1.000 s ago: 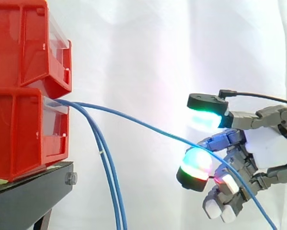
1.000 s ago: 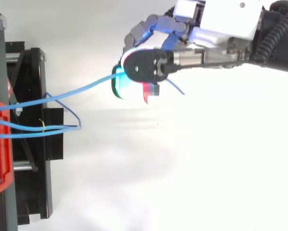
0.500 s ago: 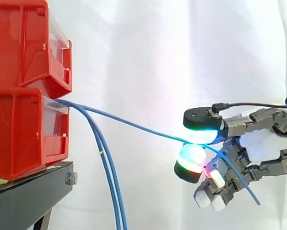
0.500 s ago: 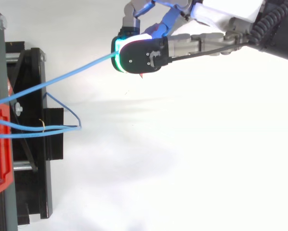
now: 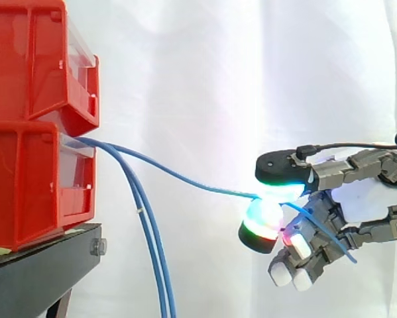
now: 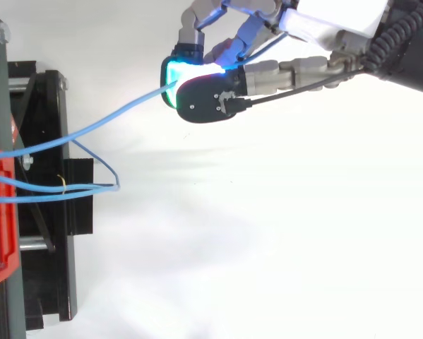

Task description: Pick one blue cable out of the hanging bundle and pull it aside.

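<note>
Hand (image 5: 360, 202), side view 4 o'clock: pads clamped on one cable (image 5: 215, 190). Bundle (image 5: 153, 255) hangs at 7 o'clock, beside bins (image 5: 32, 165).

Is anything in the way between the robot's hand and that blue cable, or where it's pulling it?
Nothing visible. The hand pinches the blue cable between its pads. The other cables hang down beside the red bins, well apart from the hand.

The hand (image 5: 365, 201) pairs a white palm shell with grey, segmented metal fingers (image 5: 360, 162). Thick round fingertips (image 5: 263, 222) sit in black housings and glow green, cyan and red; pads (image 5: 281, 277) on the neighbouring fingers are plain white. Small screws dot one black housing (image 6: 210, 100).
</note>
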Motion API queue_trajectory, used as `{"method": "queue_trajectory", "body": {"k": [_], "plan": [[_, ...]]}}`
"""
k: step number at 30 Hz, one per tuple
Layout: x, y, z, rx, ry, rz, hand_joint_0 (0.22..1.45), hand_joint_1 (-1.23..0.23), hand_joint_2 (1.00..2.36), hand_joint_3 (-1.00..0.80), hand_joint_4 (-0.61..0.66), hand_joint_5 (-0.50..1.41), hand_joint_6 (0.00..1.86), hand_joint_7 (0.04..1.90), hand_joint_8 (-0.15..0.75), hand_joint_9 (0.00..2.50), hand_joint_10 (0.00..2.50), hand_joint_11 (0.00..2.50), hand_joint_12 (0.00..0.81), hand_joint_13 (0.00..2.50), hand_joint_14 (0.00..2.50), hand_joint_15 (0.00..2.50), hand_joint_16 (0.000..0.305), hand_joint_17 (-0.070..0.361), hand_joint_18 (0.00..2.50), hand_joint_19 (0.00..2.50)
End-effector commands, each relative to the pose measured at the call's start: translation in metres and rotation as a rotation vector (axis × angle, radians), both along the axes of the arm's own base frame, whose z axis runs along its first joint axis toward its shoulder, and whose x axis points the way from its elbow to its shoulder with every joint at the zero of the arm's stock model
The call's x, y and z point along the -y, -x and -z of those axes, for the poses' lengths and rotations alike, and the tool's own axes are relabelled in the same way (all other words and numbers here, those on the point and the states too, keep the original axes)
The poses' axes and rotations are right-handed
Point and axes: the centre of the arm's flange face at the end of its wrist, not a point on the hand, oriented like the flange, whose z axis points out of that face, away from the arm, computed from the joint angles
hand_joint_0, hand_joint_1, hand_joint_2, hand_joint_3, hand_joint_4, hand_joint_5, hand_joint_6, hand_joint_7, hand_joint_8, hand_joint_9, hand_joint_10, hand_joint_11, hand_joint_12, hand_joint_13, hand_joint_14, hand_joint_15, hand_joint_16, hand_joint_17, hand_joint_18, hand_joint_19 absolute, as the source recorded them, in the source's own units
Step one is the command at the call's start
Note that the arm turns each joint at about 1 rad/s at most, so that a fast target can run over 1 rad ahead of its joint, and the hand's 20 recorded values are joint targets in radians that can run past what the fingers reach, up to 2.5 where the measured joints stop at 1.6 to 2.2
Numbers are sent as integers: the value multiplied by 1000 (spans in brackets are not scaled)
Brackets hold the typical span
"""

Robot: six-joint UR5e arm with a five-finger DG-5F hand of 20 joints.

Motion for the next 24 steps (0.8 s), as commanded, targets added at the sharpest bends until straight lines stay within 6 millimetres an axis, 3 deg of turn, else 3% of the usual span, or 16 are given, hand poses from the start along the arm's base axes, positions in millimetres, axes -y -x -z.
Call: {"method": "queue_trajectory", "body": {"k": [1, 8, 11, 14, 17, 21, 23, 24], "plan": [[0, 0, 0, -1, 0, -2, 584, -772, 1011, -111, 13, -78, 924, 912, 258, 1129, 18, 651, 284, 829, 18, 495, 49, 109, 738, 472], [0, 1, 1, -3, -3, -2, 544, -771, 1014, -292, 39, -101, 929, 894, 225, 1082, 24, 681, 248, 787, 22, 528, 40, 90, 655, 528], [0, 0, 0, -1, -4, 2, 496, -565, 1002, -471, 42, -91, 908, 890, 243, 1123, 22, 661, 256, 803, 19, 521, 43, 96, 675, 521], [3, 0, -1, 8, -16, 5, 526, -392, 1003, -463, 27, -85, 896, 935, 235, 1150, 22, 659, 249, 809, 20, 516, 41, 93, 655, 541], [5, 1, -1, 7, -28, 8, 551, -328, 1005, -442, 15, -82, 893, 958, 231, 1159, 21, 650, 242, 809, 22, 528, 40, 90, 642, 560], [5, -2, -5, 19, -36, 10, 568, -387, 1010, -376, 40, -77, 890, 980, 236, 1164, 23, 664, 244, 811, 21, 526, 40, 89, 642, 555], [5, -1, -5, 17, -35, 10, 574, -548, 1016, -254, 30, -78, 890, 1015, 231, 1161, 25, 671, 243, 819, 22, 529, 40, 89, 661, 545], [5, -2, -6, 19, -36, 10, 572, -556, 1017, -233, 26, -77, 892, 1009, 241, 1165, 21, 676, 243, 823, 22, 522, 40, 91, 669, 538]]}}
